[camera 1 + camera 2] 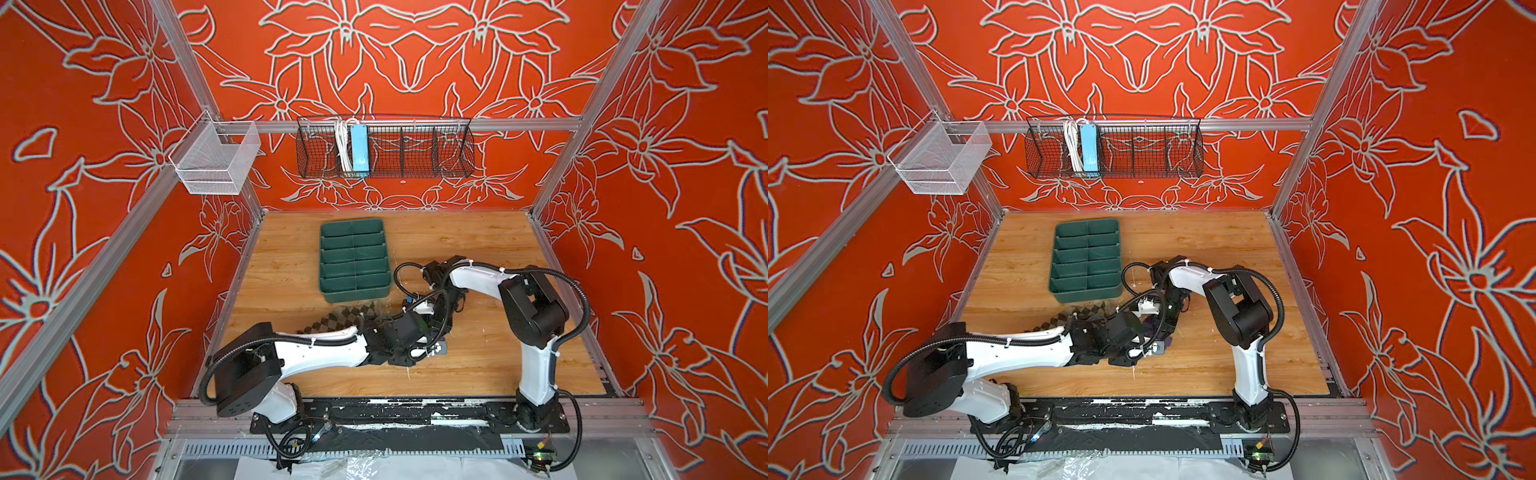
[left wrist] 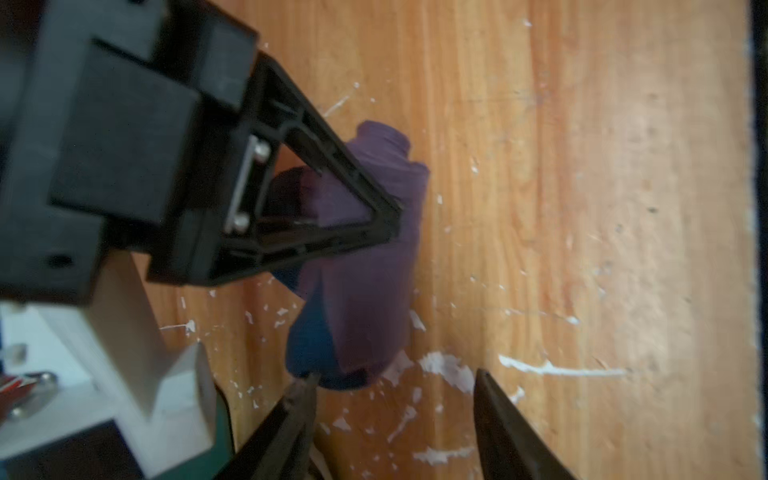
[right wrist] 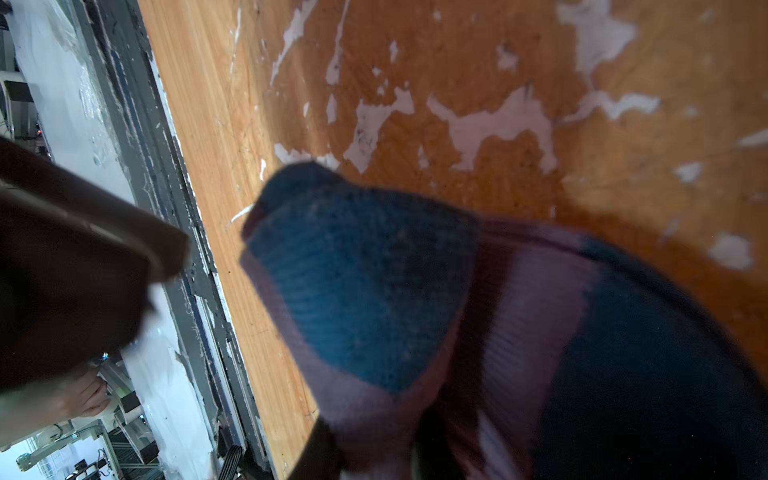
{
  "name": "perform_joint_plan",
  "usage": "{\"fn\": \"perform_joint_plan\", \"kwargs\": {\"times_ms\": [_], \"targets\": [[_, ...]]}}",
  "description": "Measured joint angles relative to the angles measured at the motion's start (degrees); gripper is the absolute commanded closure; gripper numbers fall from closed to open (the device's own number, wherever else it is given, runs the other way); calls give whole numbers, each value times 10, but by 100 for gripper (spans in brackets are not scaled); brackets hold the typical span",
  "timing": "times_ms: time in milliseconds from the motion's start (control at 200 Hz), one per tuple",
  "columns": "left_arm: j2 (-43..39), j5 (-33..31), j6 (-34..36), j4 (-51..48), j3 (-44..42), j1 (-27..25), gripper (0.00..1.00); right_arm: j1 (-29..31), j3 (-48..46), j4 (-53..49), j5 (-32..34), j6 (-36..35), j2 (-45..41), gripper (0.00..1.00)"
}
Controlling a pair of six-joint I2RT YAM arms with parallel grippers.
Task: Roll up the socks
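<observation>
The purple sock point(image 2: 374, 257), rolled up with its teal part point(image 3: 361, 291) on the outside, lies on the wooden table. My right gripper point(image 3: 374, 444) is shut on the roll, and one of its black fingers point(image 2: 332, 187) presses into the purple knit. At the roll's teal end my left gripper point(image 2: 392, 378) stands open with only bare wood between its fingertips; one fingertip point(image 2: 305, 386) almost touches the sock. The dark argyle sock point(image 1: 332, 320) point(image 1: 1077, 316) lies flat behind the left arm, partly hidden by it. In a top view only a purple scrap point(image 1: 1168, 341) shows under the wrists.
A green divided tray point(image 1: 357, 294) stands on the table just behind the argyle sock. On the back wall hangs a black wire basket point(image 1: 415, 151), and on the left wall a white mesh basket point(image 1: 216, 160). The table's front edge point(image 3: 199, 266) runs close to the roll.
</observation>
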Motion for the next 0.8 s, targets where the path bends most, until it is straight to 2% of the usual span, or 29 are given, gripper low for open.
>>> {"fn": "perform_joint_plan", "kwargs": {"times_ms": [105, 175, 335, 415, 525, 570, 671, 801], "targets": [[43, -12, -4, 31, 17, 1, 49, 0, 1, -1, -2, -3, 1, 88], [75, -15, -9, 38, 30, 2, 56, -1, 1, -1, -5, -7, 1, 87], [127, -20, -23, 25, 66, 4, 85, -8, -8, 7, -12, -9, -4, 86], [130, -21, -36, 8, 78, 4, 100, -17, -30, 29, -19, -9, -23, 80], [138, -13, -32, -6, 93, 4, 100, -33, -99, 110, -16, 5, -90, 58], [140, -11, -34, -7, 96, 3, 100, -42, -136, 156, -11, 10, -129, 52], [141, -1, -46, -8, 97, 7, 100, -64, -196, 227, -4, 37, -216, 49], [145, 14, -59, -20, 106, 15, 100, -101, -223, 289, 0, 72, -300, 49]]}}
